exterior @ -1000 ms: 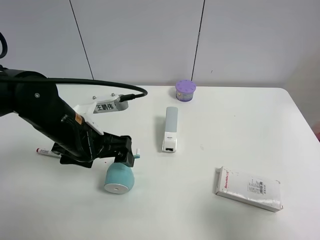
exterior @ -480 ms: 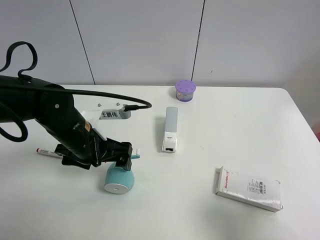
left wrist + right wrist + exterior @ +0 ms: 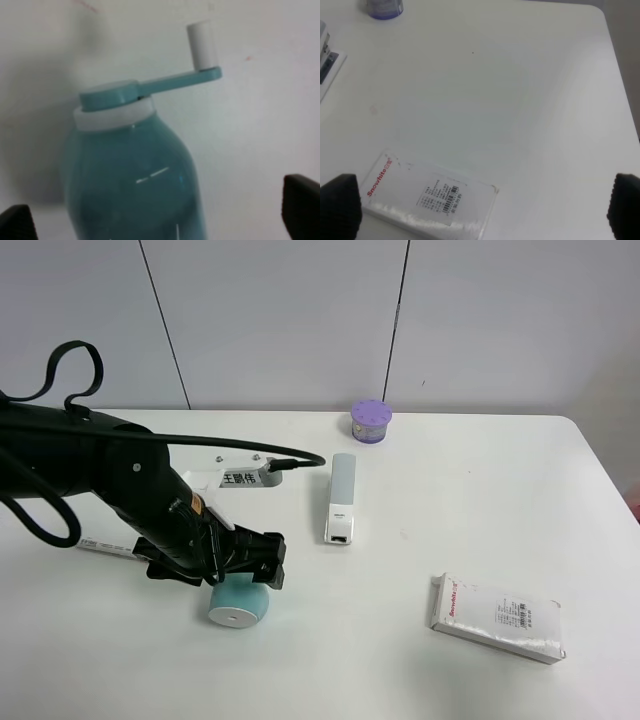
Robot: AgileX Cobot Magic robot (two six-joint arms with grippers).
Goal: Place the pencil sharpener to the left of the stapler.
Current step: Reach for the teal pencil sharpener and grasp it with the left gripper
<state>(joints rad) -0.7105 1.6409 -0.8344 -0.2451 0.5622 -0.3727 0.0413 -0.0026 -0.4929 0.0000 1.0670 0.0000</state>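
The light-teal pencil sharpener point(image 3: 238, 601) lies on its side at the table's front left, white flat end toward the front. In the left wrist view its barrel point(image 3: 132, 185) and teal crank point(image 3: 172, 80) fill the frame. My left gripper point(image 3: 245, 570) is open and low over the sharpener's rear part, one dark fingertip point(image 3: 301, 200) on each side of the barrel. The white stapler point(image 3: 341, 498) with a grey-blue top lies to the right and farther back. My right gripper point(image 3: 482, 210) is open above the table, holding nothing; the exterior view does not show it.
A purple round jar point(image 3: 371, 421) stands at the back behind the stapler. A white packet with red print point(image 3: 497, 617) lies front right, under the right wrist camera point(image 3: 427, 200). A pen point(image 3: 100, 545) lies at the left, partly hidden by my left arm.
My left arm has swung right and down, bringing its open gripper over the sharpener; the crank handle is now hidden in the exterior view. The sharpener has barely shifted.
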